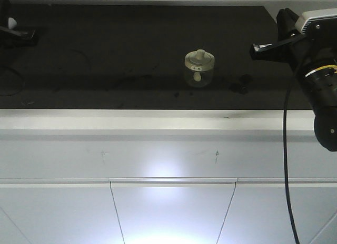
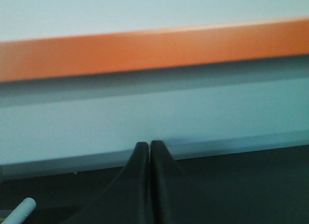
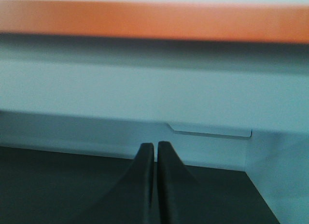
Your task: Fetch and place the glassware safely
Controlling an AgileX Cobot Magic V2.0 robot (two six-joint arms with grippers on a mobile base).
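Pale cabinet panels [image 1: 174, 212], three across, fill the foreground in front of the jar [image 1: 199, 70]. One dark desk [image 1: 105, 54] runs the full width above them and carries the jar. One black robot arm [image 1: 321, 81] stands well to the jar's right, with a single black cable [image 1: 287, 165] hanging from it. The right claw [image 3: 155, 146] is clenched: its two fingers meet with nothing between them. Well to the jar's left, at the frame's edge, the left claw [image 2: 146, 144] is likewise clenched on nothing, its two fingers pressed together. The one jar stands upright, clear glass under a round cream lid [image 1: 199, 59] with a small knob, apart from both claws. A small dark clump [image 1: 240, 86] lies near the jar's right side; what it is I cannot tell.
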